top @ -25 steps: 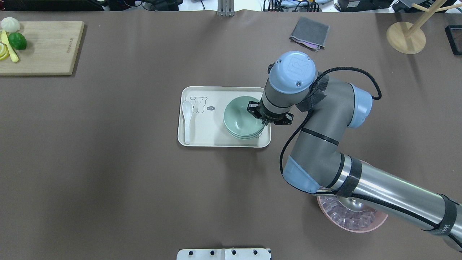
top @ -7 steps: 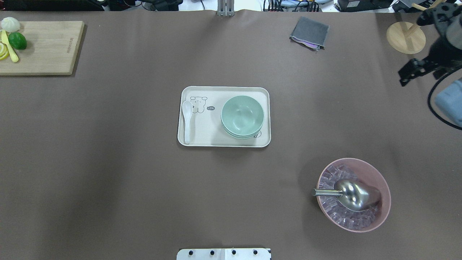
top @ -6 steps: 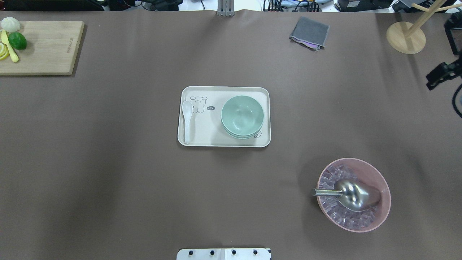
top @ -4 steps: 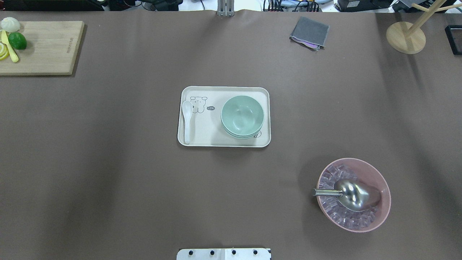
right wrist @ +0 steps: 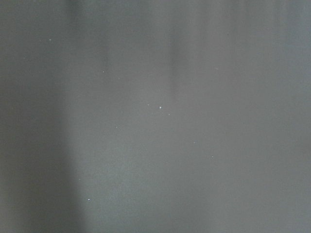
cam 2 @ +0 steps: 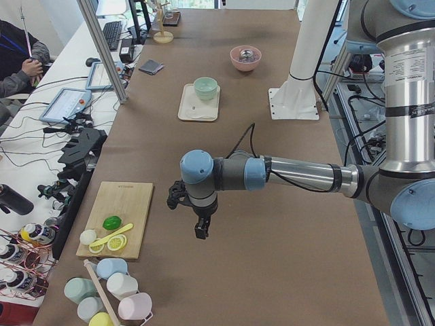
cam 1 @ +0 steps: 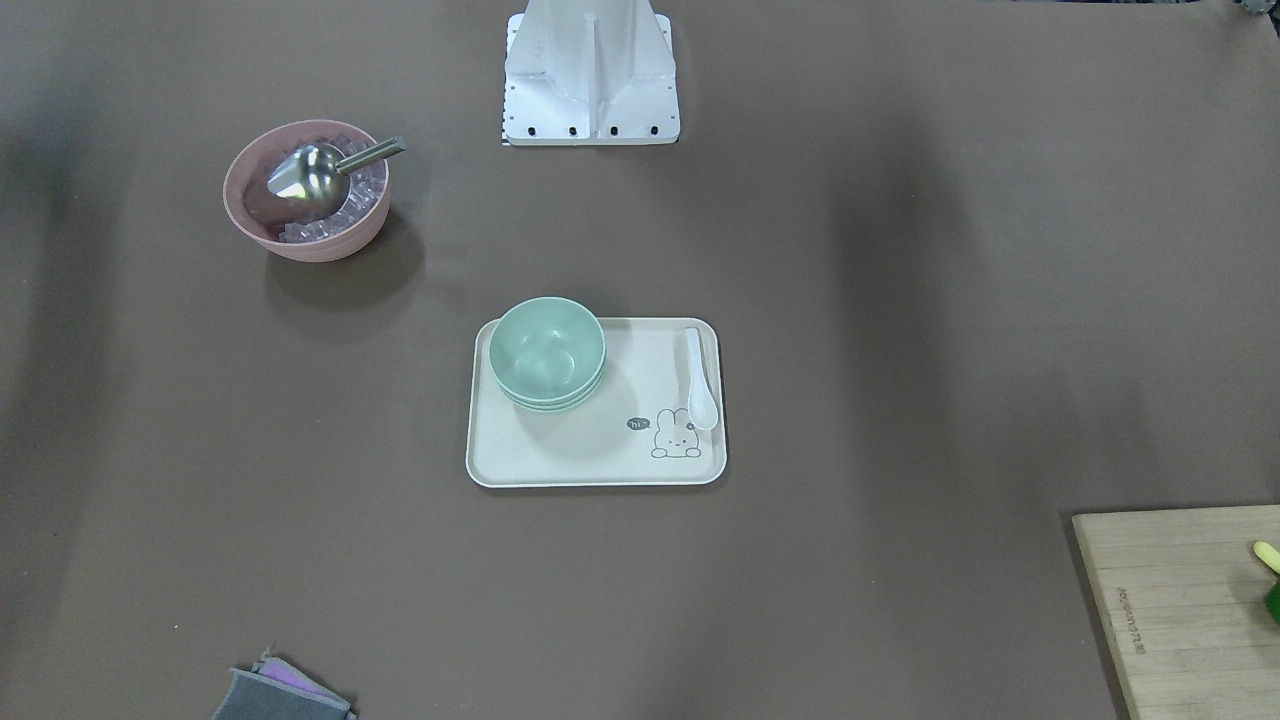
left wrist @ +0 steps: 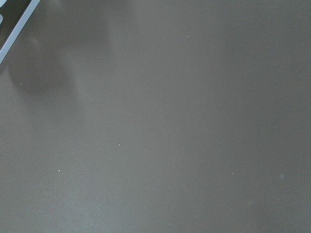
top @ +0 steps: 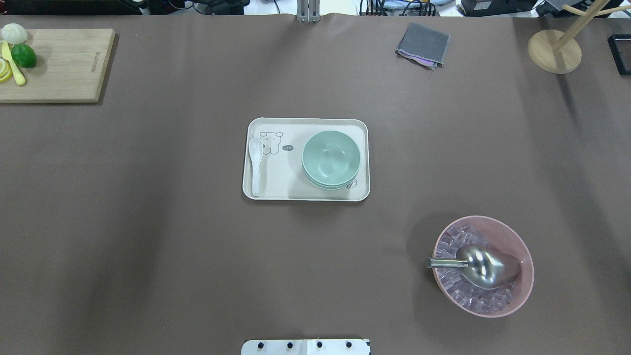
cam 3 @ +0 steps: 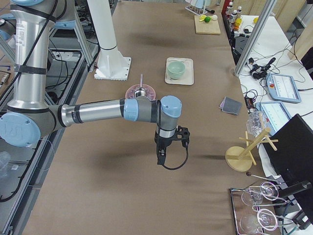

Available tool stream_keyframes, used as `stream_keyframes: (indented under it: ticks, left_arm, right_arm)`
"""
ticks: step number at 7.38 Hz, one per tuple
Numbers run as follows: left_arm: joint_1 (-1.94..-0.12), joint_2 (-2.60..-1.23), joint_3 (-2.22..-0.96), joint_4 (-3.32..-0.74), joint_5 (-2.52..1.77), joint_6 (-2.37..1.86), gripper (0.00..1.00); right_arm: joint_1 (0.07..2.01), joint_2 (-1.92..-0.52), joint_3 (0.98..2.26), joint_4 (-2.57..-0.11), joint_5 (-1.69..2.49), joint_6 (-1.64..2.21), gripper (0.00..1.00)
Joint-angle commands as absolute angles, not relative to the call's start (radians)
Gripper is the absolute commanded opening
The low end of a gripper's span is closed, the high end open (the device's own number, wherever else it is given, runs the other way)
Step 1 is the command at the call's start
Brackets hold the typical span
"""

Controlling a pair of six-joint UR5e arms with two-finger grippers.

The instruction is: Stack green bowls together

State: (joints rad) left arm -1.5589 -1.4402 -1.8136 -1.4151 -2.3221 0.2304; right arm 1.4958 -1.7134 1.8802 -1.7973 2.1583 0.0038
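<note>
The pale mint-green bowls (top: 331,159) sit nested in one stack on the right part of a cream tray (top: 278,185) at the table's middle. The stack also shows in the front view (cam 1: 546,352) and, small, in both side views (cam 2: 205,87) (cam 3: 176,67). Neither gripper is near it. My left gripper (cam 2: 198,228) hangs over bare table near the cutting board. My right gripper (cam 3: 162,157) hangs over bare table at the other end. Both show only in side views, so I cannot tell if they are open or shut. Both wrist views show almost only brown table.
A white spoon (top: 255,165) lies on the tray's left side. A pink ribbed bowl (top: 483,266) with ice and a metal scoop stands front right. A wooden cutting board (top: 59,64) with fruit, a grey cloth (top: 423,44) and a wooden stand (top: 554,51) lie along the far edge.
My right arm has drawn back from the bowl stack, swung to the right and left the overhead view. The bowls stay stacked on the tray.
</note>
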Motion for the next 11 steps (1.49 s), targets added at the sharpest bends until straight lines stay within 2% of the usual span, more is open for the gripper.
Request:
stream_keyframes:
  ticks: [1, 3, 11]
  left_arm:
    - [-1.562, -1.446, -1.816, -1.420, -2.324, 0.230, 0.98]
    - [-1.563, -1.439, -1.813, -1.449, -2.325, 0.233, 0.98]
    - [-1.562, -1.465, -1.804, -1.466, -2.322, 0.224, 0.98]
  right_arm:
    - [1.497, -1.715, 1.872, -1.725, 2.210, 0.011, 1.00]
    - [1.497, -1.717, 1.833, -1.663, 2.243, 0.012, 1.00]
    - [1.497, -1.715, 1.835, -1.661, 2.255, 0.011, 1.00]
